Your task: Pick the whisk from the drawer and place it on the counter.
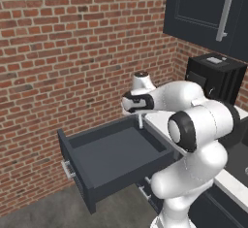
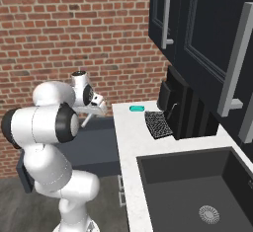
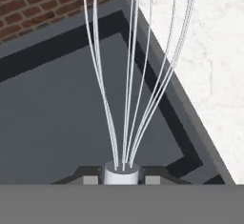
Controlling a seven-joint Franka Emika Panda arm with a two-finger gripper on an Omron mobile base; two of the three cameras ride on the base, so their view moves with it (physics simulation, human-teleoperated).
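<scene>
Hand view: gripper point(image 3: 123, 179) clamped tight on whisk point(image 3: 125, 123) by its handle, wires pointing ahead, lifted above open drawer point(image 3: 62, 118) beside counter point(image 3: 209, 51), apparently ready for carrying across

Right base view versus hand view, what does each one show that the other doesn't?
Right base view alone: the sink, a teal object and a dark mesh item on the counter, plus wall cabinets. Hand view alone: the whisk wires fanning out from the shut hand. Both: the open drawer, counter and brick wall.
</scene>
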